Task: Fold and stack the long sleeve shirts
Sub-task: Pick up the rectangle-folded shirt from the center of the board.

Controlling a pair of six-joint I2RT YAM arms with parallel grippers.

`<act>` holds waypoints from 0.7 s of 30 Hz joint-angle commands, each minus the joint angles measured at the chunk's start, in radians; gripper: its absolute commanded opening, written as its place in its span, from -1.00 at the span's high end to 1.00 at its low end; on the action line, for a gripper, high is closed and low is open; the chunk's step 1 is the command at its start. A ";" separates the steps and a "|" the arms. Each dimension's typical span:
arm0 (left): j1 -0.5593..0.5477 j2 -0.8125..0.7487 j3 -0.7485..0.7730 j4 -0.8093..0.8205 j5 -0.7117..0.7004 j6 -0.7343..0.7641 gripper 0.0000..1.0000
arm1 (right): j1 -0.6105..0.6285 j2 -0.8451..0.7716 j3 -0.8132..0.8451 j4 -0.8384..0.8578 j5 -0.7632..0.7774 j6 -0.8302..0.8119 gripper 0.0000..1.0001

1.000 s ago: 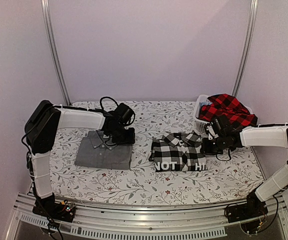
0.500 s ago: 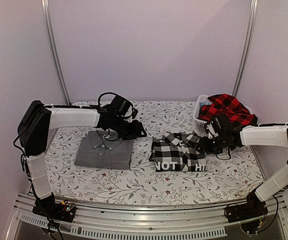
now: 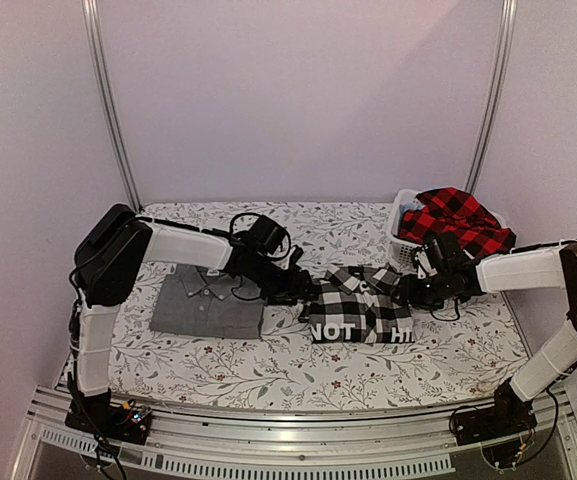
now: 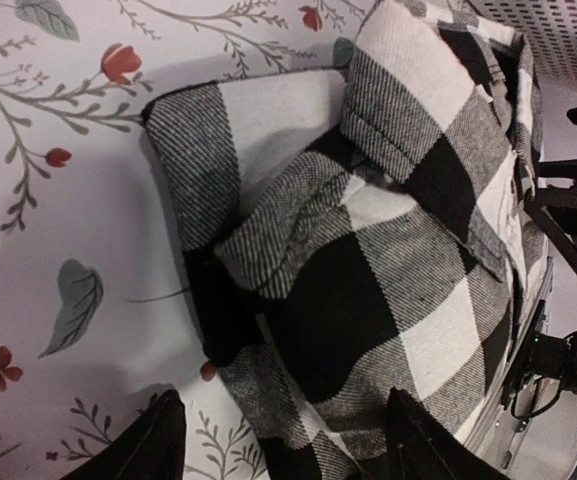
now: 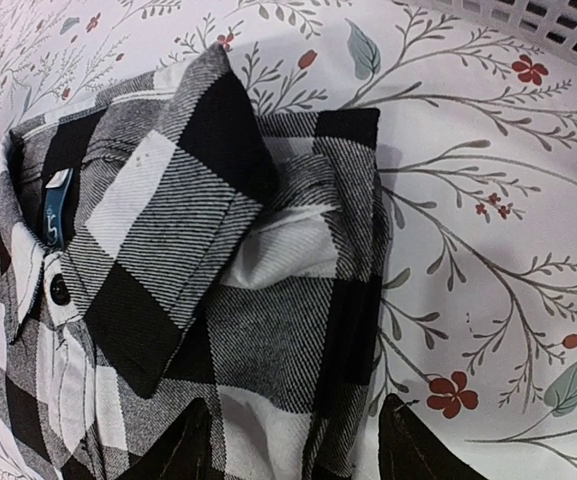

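Note:
The folded black-and-white check shirt (image 3: 358,305) with white lettering lies mid-table. My left gripper (image 3: 303,288) is open at its left edge, jaws straddling the folded hem (image 4: 298,400). My right gripper (image 3: 408,290) is open at its right edge, jaws straddling the cloth near the collar (image 5: 298,400). The folded grey collared shirt (image 3: 208,302) lies to the left. The red-and-black check shirt (image 3: 458,222) is heaped on the white basket (image 3: 400,250).
The basket stands at the back right, close behind my right arm. The floral tablecloth (image 3: 268,365) covers the table. Metal frame posts (image 3: 108,100) rise at the back corners.
My left gripper has swung right from above the grey shirt to the left edge of the black-and-white shirt. My right gripper has stayed at that shirt's right edge.

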 commanded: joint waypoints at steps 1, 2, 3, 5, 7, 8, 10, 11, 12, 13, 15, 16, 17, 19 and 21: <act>-0.030 0.059 0.048 0.001 0.012 0.009 -0.37 | -0.006 0.057 -0.013 0.065 -0.013 0.014 -0.11; -0.034 0.068 0.056 0.001 0.017 0.007 -0.37 | -0.005 0.067 -0.012 0.072 -0.015 0.016 -0.11; -0.038 0.076 0.063 0.003 0.019 0.006 -0.37 | -0.005 0.082 -0.010 0.078 -0.018 0.017 -0.11; -0.045 0.086 0.073 0.003 0.036 -0.003 -0.34 | -0.004 0.099 -0.005 0.086 -0.029 0.021 -0.11; -0.053 0.095 0.077 0.006 0.052 -0.013 -0.27 | -0.003 0.109 -0.002 0.094 -0.043 0.027 -0.10; -0.056 0.096 0.079 0.008 0.059 -0.018 -0.23 | -0.002 0.112 -0.002 0.099 -0.054 0.031 -0.10; -0.062 0.101 0.083 0.015 0.076 -0.029 -0.14 | 0.007 0.119 0.002 0.106 -0.064 0.040 -0.08; -0.067 0.106 0.086 0.019 0.084 -0.036 -0.06 | 0.014 0.122 0.005 0.108 -0.064 0.043 -0.06; -0.070 0.109 0.092 0.021 0.094 -0.040 0.01 | 0.020 0.126 0.007 0.110 -0.065 0.049 -0.02; -0.072 0.113 0.100 0.021 0.100 -0.045 0.13 | 0.025 0.132 0.010 0.111 -0.069 0.051 0.04; -0.076 0.115 0.112 0.022 0.105 -0.054 0.37 | 0.037 0.140 0.022 0.108 -0.073 0.059 0.24; -0.077 0.114 0.116 0.022 0.106 -0.058 0.51 | 0.043 0.142 0.031 0.101 -0.070 0.065 0.34; -0.076 0.109 0.120 0.023 0.104 -0.061 0.64 | 0.050 0.139 0.039 0.092 -0.065 0.067 0.44; -0.075 0.093 0.129 0.023 0.099 -0.063 0.86 | 0.062 0.130 0.055 0.075 -0.055 0.075 0.65; -0.074 0.073 0.134 0.022 0.083 -0.065 1.00 | 0.069 0.113 0.071 0.053 -0.048 0.080 0.82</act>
